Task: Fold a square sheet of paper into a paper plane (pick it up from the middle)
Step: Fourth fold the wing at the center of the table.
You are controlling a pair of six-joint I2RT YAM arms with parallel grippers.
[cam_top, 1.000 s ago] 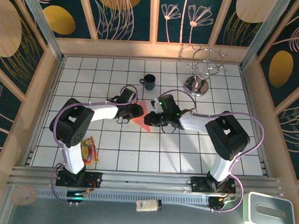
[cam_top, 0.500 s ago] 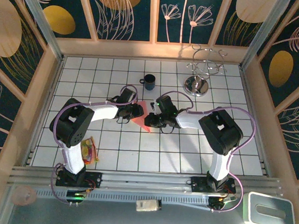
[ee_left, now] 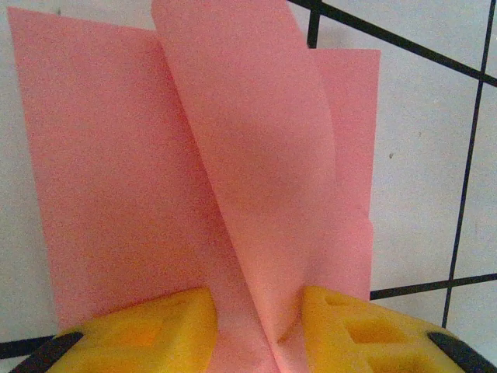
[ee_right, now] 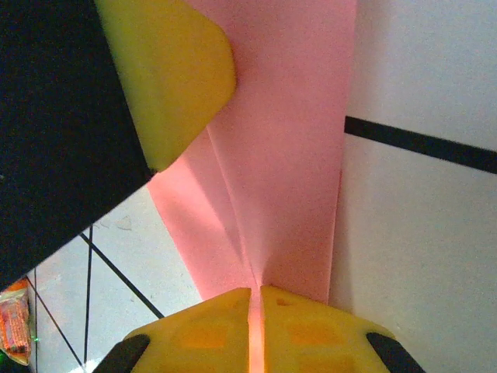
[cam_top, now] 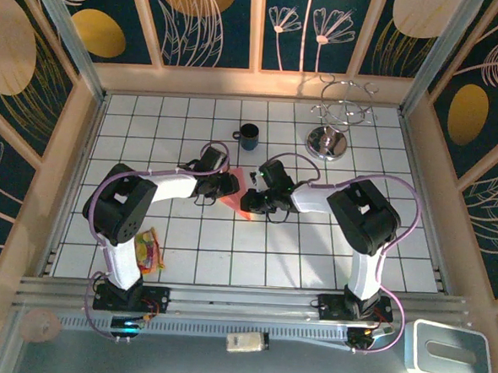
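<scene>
Pads [ee_right: 311,330] of right gripper [ee_right: 255,299]: pinched on an edge of the paper plane [ee_right: 287,155] | left gripper [ee_left: 260,311]: pads apart, straddling a raised flap | plane: pink, lying mid-table [cam_top: 296,249] between both grippers | black mug [cam_top: 249,136]: well behind.

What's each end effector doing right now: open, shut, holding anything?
Left end effector: jaws apart, straddling a raised fold of the paper plane; no clamp visible.
Right end effector: shut on the paper plane.
</scene>
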